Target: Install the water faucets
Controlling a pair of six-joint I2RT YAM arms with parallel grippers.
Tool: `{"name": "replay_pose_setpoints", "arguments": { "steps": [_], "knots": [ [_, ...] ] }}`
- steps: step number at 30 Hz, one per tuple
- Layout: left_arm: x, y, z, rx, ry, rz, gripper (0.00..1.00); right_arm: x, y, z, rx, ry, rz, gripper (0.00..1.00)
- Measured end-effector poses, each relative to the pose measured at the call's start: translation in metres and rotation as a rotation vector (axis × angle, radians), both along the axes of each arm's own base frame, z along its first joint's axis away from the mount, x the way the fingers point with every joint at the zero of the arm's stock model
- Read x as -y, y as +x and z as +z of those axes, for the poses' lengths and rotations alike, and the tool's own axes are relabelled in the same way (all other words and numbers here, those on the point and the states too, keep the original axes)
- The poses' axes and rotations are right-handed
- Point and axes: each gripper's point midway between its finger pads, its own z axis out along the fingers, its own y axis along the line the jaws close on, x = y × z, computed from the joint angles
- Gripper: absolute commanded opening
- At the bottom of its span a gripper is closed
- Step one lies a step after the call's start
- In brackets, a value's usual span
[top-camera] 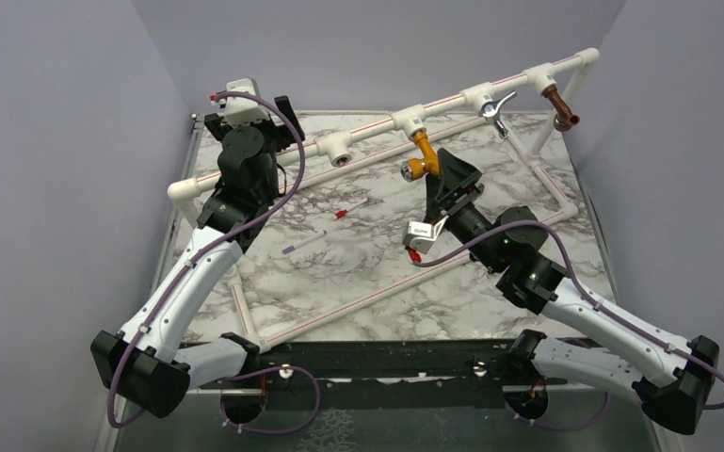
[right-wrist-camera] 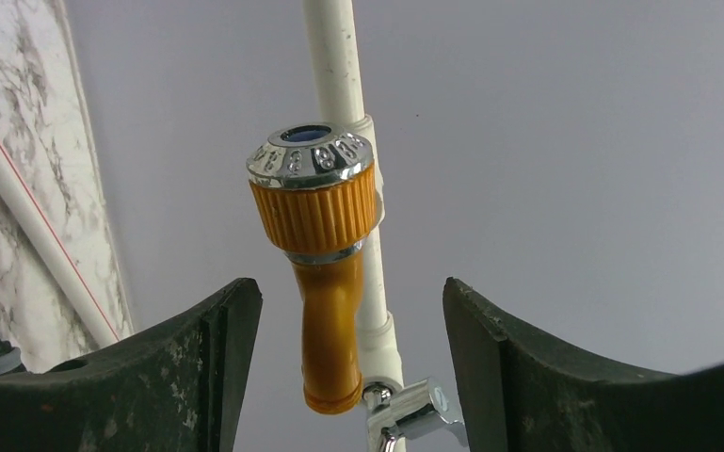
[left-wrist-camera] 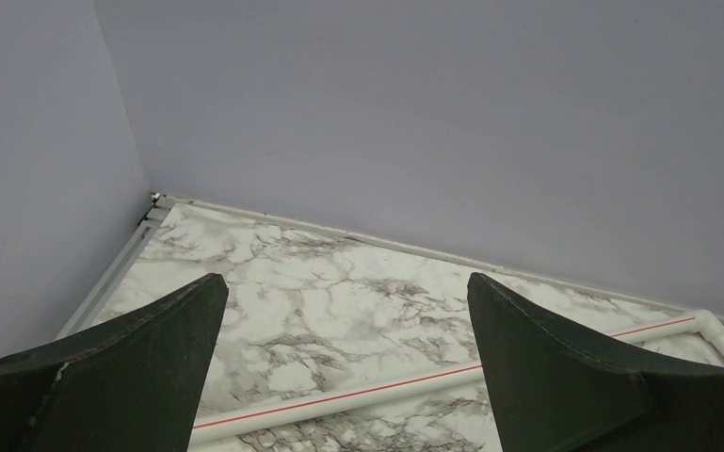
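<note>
The mustard-yellow faucet (top-camera: 421, 155) with its silvery knob (right-wrist-camera: 311, 153) hangs from a white tee on the raised pipe. My right gripper (top-camera: 438, 167) is open, and in the right wrist view (right-wrist-camera: 350, 301) the jaws stand on either side of the yellow spout (right-wrist-camera: 329, 330) without touching it. The chrome lever faucet (top-camera: 495, 108) and the copper-brown faucet (top-camera: 559, 104) sit in tees further right; the chrome one also shows in the right wrist view (right-wrist-camera: 414, 414). My left gripper (left-wrist-camera: 348, 292) is open and empty, raised near the table's back left corner (top-camera: 256, 127). The black orange-tipped faucet is partly in view at the right wrist view's lower left edge.
An empty tee (top-camera: 340, 151) sits on the raised pipe left of the yellow faucet. A white pipe frame (top-camera: 377, 297) with red stripes lies on the marble table. A red-tipped stick (top-camera: 344, 213) and a purple-tipped one (top-camera: 297, 247) lie mid-table. Grey walls close in behind.
</note>
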Motion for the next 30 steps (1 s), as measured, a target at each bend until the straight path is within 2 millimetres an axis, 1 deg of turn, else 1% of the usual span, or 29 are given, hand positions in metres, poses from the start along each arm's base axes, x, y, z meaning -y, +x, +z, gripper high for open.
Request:
{"name": "replay_pose_setpoints", "arguments": {
  "steps": [7, 11, 15, 17, 21, 23, 26, 27, 30],
  "knots": [
    [0.0, 0.0, 0.0, 0.0, 0.0, 0.0, 0.99, -0.008, 0.007, -0.002, 0.028, -0.032, -0.006, 0.66],
    [0.0, 0.0, 0.0, 0.0, 0.0, 0.0, 0.99, -0.013, 0.011, -0.008, 0.025, -0.052, -0.008, 0.63],
    [0.0, 0.0, 0.0, 0.0, -0.001, 0.0, 0.99, -0.018, 0.016, -0.014, 0.017, -0.066, -0.008, 0.56],
    [0.0, 0.0, 0.0, 0.0, 0.0, 0.0, 0.99, -0.019, 0.017, -0.016, 0.015, -0.07, -0.008, 0.49],
    [0.0, 0.0, 0.0, 0.0, -0.001, 0.0, 0.99, -0.02, 0.018, -0.008, 0.035, -0.049, -0.008, 0.37],
    [0.0, 0.0, 0.0, 0.0, 0.0, 0.0, 0.99, -0.02, 0.018, -0.006, 0.038, -0.039, -0.009, 0.27],
    [0.0, 0.0, 0.0, 0.0, 0.0, 0.0, 0.99, -0.02, 0.018, -0.005, 0.036, -0.028, -0.008, 0.06],
    [0.0, 0.0, 0.0, 0.001, 0.0, 0.001, 0.99, -0.02, 0.018, -0.005, 0.036, -0.026, -0.007, 0.01],
    [-0.001, 0.0, 0.0, 0.001, -0.001, 0.002, 0.99, -0.019, 0.018, -0.003, 0.027, 0.001, -0.004, 0.01]
  ]
}}
